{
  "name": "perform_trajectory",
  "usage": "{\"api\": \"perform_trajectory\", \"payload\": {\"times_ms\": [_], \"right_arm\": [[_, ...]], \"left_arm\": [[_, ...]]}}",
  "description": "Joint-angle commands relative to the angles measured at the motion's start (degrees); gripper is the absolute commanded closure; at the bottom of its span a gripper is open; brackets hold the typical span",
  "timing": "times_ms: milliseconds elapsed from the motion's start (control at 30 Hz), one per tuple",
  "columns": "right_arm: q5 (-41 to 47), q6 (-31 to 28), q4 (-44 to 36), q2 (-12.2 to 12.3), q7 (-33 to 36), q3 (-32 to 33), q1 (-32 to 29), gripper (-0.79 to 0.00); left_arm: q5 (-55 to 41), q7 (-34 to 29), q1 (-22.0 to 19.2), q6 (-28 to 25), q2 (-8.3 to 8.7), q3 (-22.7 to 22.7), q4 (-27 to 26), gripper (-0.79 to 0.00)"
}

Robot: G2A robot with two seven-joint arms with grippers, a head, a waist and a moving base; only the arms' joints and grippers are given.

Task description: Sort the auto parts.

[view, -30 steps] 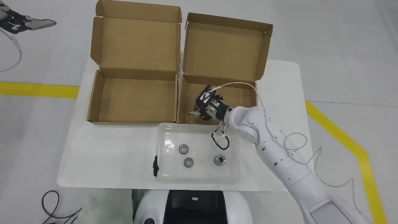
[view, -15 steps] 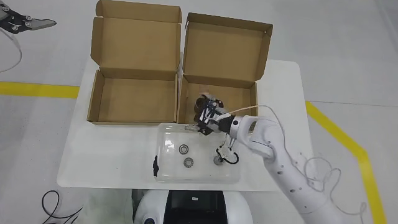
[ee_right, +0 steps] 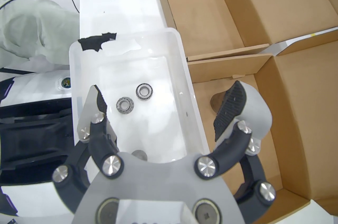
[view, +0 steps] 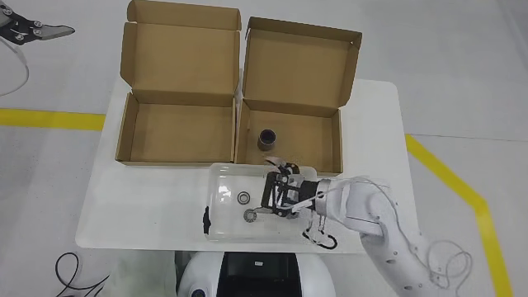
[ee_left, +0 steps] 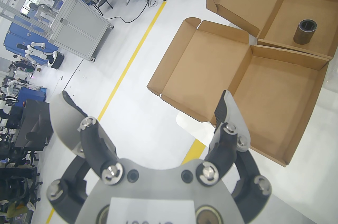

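Right gripper [view: 262,188] [ee_right: 166,98]: jaws spread wide, nothing held, hovering over the bin [view: 210,190] [ee_right: 179,50] at its right half.

White label [ee_right: 150,211] on its wrist plate, print cut off at the frame edge and not legible. Same on the left wrist plate.

The bin is clear plastic and sits at the table's [view: 124,206] near edge. A torn scrap of black tape [ee_right: 96,41] is on its left rim.

Two bearings [ee_right: 143,91] lie flat on the bin floor, close together but apart, left of the gripper. The right wrist view gives them clearly: silver rings, bores up. A third part [ee_right: 140,155] sits closer to that camera, mostly hidden behind the wrist plate.

Right box [view: 322,144] [ee_right: 290,103] is just beyond the bin, lid open. The sleeve [view: 267,139] [ee_left: 305,32] is inside, near its left wall. The left wrist view shows it best: a dark hollow cylinder standing upright. In the right wrist view a finger pad covers most of it.

Left box [view: 173,132] [ee_left: 277,103] stands beside the right box, lid open, walls touching. Both are plain brown cardboard.

Left gripper [ee_left: 145,101] [view: 41,30]: jaws spread, holding nothing, over the floor far left and well clear of the table.
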Motion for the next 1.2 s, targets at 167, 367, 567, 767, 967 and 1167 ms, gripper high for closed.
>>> {"api": "perform_trajectory", "payload": {"times_ms": [167, 367, 567, 767, 967, 1167], "right_arm": [[-2.2, -5.0, -0.7, 1.6, 2.6, 2.5, -3.8, -0.68], [-3.2, -3.7, -0.8, 2.5, 5.3, 3.9, -6.1, -0.579], [-3.3, -2.8, -0.2, 3.0, 10.1, 3.1, -6.4, -0.566], [-1.8, -2.1, 1.0, 3.2, 16.7, 0.5, -4.9, -0.554], [-0.3, -0.2, 2.6, 3.2, 21.3, -2.4, -2.8, -0.539], [-1.1, 2.0, 4.5, 3.5, 23.5, -6.3, -0.1, -0.529]], "left_arm": [[0.0, 0.0, 0.0, 0.0, 0.0, 0.0, 0.0, -0.785], [0.0, 0.0, 0.0, 0.0, 0.0, 0.0, 0.0, -0.785], [0.0, 0.0, 0.0, 0.0, 0.0, 0.0, 0.0, -0.785], [0.0, 0.0, 0.0, 0.0, 0.0, 0.0, 0.0, -0.785], [0.0, 0.0, 0.0, 0.0, 0.0, 0.0, 0.0, -0.785], [0.0, 0.0, 0.0, 0.0, 0.0, 0.0, 0.0, -0.785]]}}
